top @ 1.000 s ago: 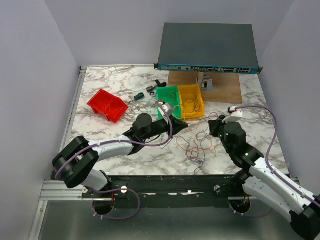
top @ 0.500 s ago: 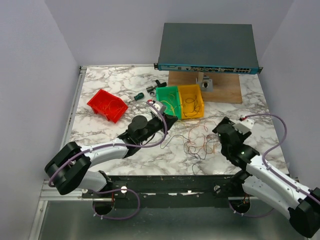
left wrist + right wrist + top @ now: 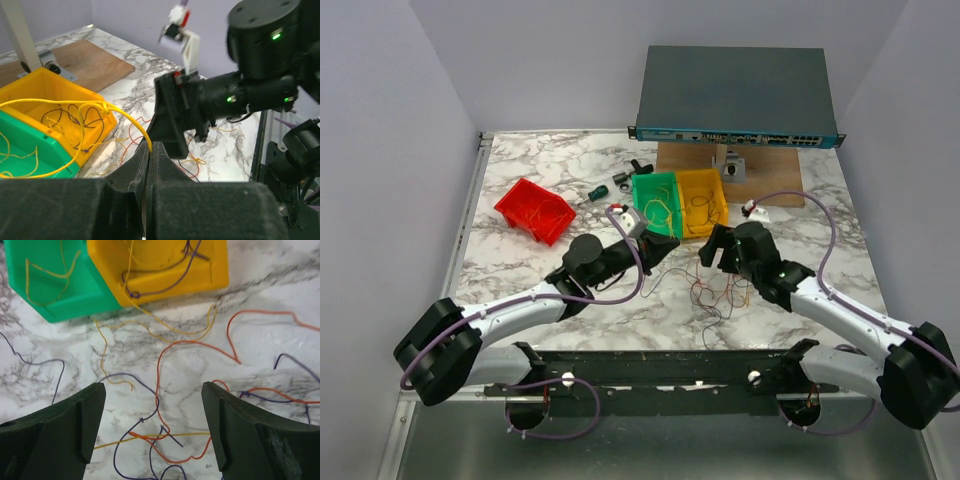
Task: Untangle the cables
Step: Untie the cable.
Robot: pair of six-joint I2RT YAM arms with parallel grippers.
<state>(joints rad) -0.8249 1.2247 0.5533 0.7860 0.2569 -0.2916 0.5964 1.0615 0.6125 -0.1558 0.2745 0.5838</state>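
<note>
The cables are thin orange, yellow, red and dark purple wires. Several lie tangled [image 3: 720,290] on the marble in front of the bins, and more lie inside the bins. My left gripper [image 3: 658,243] [image 3: 150,148] is shut on a yellow cable [image 3: 125,116] that arcs back over the yellow bin [image 3: 45,95] into the green bin [image 3: 30,150]. My right gripper [image 3: 713,250] [image 3: 151,390] hangs open just above the tangle, nothing between its fingers. Below it an orange cable [image 3: 159,370], a purple cable [image 3: 125,377] and a yellow cable [image 3: 165,436] cross each other.
A green bin [image 3: 655,200] and a yellow bin [image 3: 703,205] stand side by side mid-table, with a red bin [image 3: 535,210] tipped over to the left. Behind them are a wooden board [image 3: 765,170] and a network switch [image 3: 735,95], and a green-handled screwdriver lies between the red bin and the green bin.
My right gripper opened and swung left and forward to hover over the tangle in front of the bins. My left arm drew back to the left, still pinching the yellow cable.
</note>
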